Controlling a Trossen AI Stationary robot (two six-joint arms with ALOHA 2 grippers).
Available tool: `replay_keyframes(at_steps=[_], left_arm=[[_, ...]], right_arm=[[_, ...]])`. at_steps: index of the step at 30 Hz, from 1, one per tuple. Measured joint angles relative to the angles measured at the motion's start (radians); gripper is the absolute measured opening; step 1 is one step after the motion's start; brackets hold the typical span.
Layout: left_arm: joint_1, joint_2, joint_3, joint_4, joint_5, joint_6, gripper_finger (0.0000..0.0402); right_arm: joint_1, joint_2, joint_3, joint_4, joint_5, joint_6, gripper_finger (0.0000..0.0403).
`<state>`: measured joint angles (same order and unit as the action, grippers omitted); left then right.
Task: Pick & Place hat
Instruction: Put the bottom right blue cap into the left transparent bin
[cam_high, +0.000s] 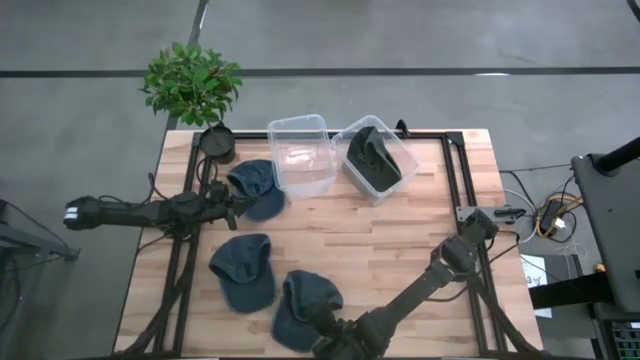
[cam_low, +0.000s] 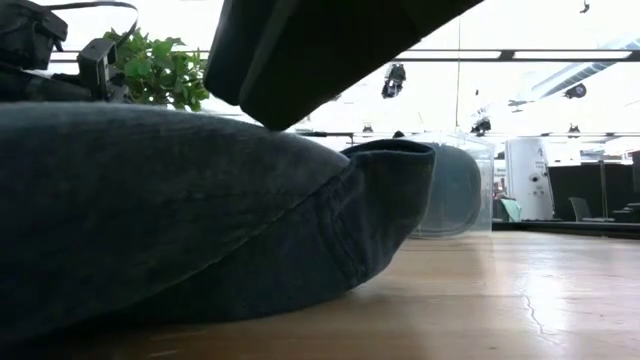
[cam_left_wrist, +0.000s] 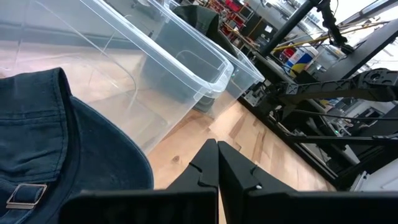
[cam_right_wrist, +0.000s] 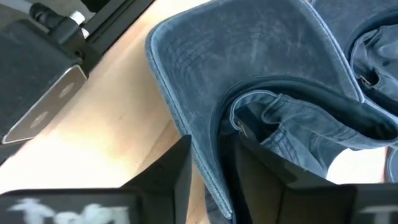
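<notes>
Three blue denim hats lie on the wooden table: one (cam_high: 255, 188) by the clear empty bin (cam_high: 300, 155), one (cam_high: 243, 270) mid-left, and one (cam_high: 305, 305) at the near edge. A dark hat (cam_high: 375, 160) sits in the second bin (cam_high: 395, 150). My right gripper (cam_high: 322, 335) (cam_right_wrist: 214, 165) is at the near hat (cam_right_wrist: 249, 56), part open. That hat fills the low view (cam_low: 150, 220), resting on the table. My left gripper (cam_high: 238, 207) (cam_left_wrist: 217, 155) is shut, hovering beside the far hat (cam_left_wrist: 62, 149) without touching it. My right gripper is over the side of the near hat's brim (cam_right_wrist: 211, 155), close to where the brim meets the crown. The brim edge isn't pinched between the two fingers (cam_right_wrist: 180, 168), which come low from the table's near side. The hat still lies on the table.
A potted plant (cam_high: 192, 85) stands at the far-left corner beside a black round object (cam_high: 217, 142). The two bins sit side by side at the far edge. Bare wood (cam_high: 400, 240) lies right of centre. Black frame rails (cam_high: 455, 180) run along the right side.
</notes>
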<state>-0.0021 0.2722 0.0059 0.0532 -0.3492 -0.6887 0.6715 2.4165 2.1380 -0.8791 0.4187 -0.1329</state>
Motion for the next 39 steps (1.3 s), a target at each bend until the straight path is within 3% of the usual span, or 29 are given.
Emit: replay_keyframes(at_steps=[10,20,25,30,33,39], left_arm=[[0.0,0.0,0.0,0.0,0.0,0.007,0.0],[0.0,0.0,0.0,0.0,0.0,0.008,0.0],[0.0,0.0,0.0,0.0,0.0,0.011,0.0],[0.0,0.001,0.0,0.0,0.0,0.014,0.0],[0.0,0.001,0.0,-0.001,0.0,0.014,0.0],[0.0,0.001,0.0,-0.001,0.0,0.013,0.0]], right_arm=[[0.007,-0.002,-0.03,-0.013,-0.037,-0.004,0.0098],[0.002,-0.002,-0.091,0.055,-0.024,-0.118,0.0098],[0.003,-0.002,-0.091,0.069,0.077,-0.138,0.0089],[-0.004,-0.002,-0.091,0.071,0.081,-0.176,0.0028],[-0.007,-0.002,-0.091,0.071,0.096,-0.217,0.0016],[0.005,-0.002,-0.063,-0.02,0.281,-0.34,0.0014]])
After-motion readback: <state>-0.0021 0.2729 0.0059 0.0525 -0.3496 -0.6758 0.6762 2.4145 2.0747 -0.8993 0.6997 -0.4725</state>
